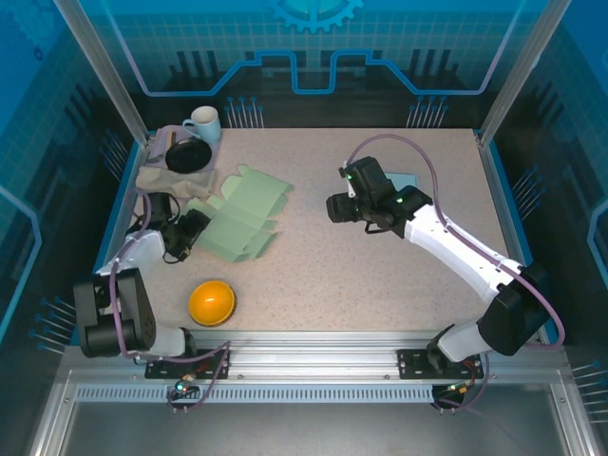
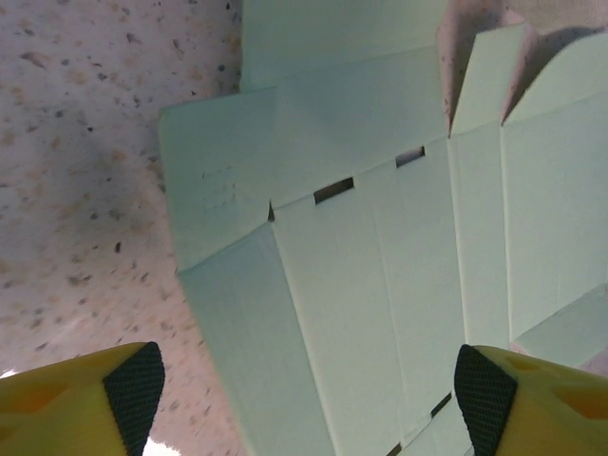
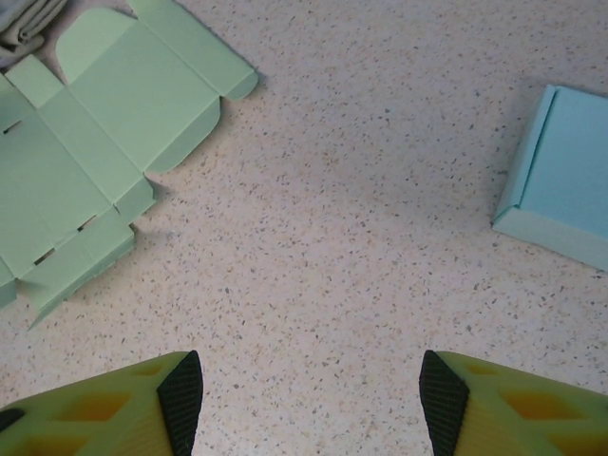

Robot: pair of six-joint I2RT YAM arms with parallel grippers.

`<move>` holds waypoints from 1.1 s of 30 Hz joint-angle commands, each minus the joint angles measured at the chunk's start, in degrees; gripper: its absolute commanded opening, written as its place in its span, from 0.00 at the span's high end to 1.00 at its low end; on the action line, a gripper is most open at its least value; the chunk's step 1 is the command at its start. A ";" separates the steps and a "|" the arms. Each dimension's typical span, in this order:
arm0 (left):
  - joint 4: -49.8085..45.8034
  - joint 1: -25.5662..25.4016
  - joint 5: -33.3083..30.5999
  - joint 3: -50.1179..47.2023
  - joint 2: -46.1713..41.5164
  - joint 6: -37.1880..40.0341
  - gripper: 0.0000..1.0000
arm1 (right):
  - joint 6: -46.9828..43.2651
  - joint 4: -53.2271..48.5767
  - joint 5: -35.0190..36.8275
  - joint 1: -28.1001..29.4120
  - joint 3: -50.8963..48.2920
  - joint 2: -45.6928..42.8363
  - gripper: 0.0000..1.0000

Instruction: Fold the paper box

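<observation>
The paper box [image 1: 242,217] is a flat, unfolded mint-green cardboard blank lying left of the table's middle, with some flaps slightly raised. My left gripper [image 1: 195,230] sits at its left edge. In the left wrist view the blank [image 2: 380,247] runs between the wide-apart fingers of that gripper [image 2: 309,399], which is open and grips nothing. My right gripper [image 1: 340,207] hovers right of the blank, apart from it. It is open [image 3: 312,404] over bare table, and the blank [image 3: 95,161] lies to its upper left.
An orange bowl [image 1: 212,302] sits near the front left. A white mug [image 1: 202,123] and a cloth with a black object on it [image 1: 176,161] stand at the back left. A light blue box [image 3: 565,185] lies under the right arm.
</observation>
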 commanded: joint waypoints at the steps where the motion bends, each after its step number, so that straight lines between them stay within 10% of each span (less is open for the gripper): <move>1: 1.74 0.29 0.86 0.19 2.95 -3.44 0.19 | -0.90 -1.23 1.13 0.82 0.89 -0.01 0.35; 11: 9.98 0.26 5.16 -0.25 9.70 -4.36 0.30 | -0.57 -0.87 0.65 0.95 0.67 0.75 0.35; 18: 11.63 -1.29 7.60 3.39 7.95 -3.97 1.00 | -1.04 -2.01 1.78 1.08 0.49 -0.03 0.36; 26: -0.19 -12.83 1.65 14.92 -9.67 6.00 1.00 | -3.26 -4.24 4.34 0.54 2.08 -3.37 0.35; 33: -17.95 -28.79 6.34 35.01 -10.22 32.21 1.00 | -7.42 -7.44 8.50 -2.12 3.13 -12.28 0.34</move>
